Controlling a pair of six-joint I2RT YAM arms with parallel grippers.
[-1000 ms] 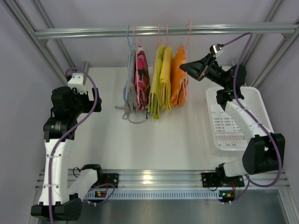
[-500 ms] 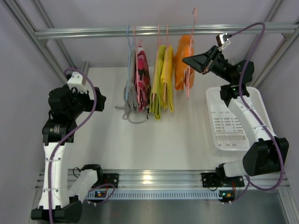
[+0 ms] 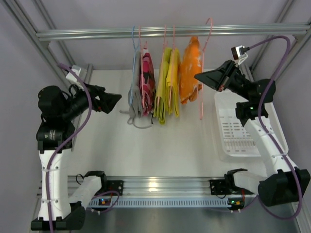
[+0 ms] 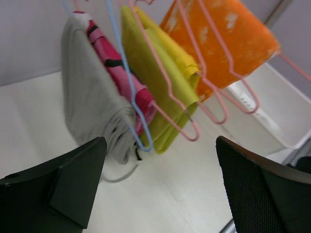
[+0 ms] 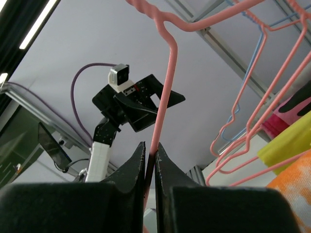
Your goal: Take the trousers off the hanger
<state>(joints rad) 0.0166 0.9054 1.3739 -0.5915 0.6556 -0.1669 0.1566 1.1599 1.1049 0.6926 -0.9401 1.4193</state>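
One pair of orange trousers (image 3: 190, 68) hangs on one pale pink hanger (image 5: 164, 97) at 1 o'clock over the table (image 3: 160, 145), the right-most of five hung garments (image 3: 154, 85). The right gripper (image 5: 150, 151) is pinched tight on the hanger's wire. The left gripper (image 4: 160, 194), at 9 o'clock, gapes wide and holds nothing.

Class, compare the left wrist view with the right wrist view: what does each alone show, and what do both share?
Only the left wrist view shows the grey garment and white basket. Only the right wrist view shows the right tool shut on the hanger. Both show the orange trousers, the hanger itself and the open left tool.
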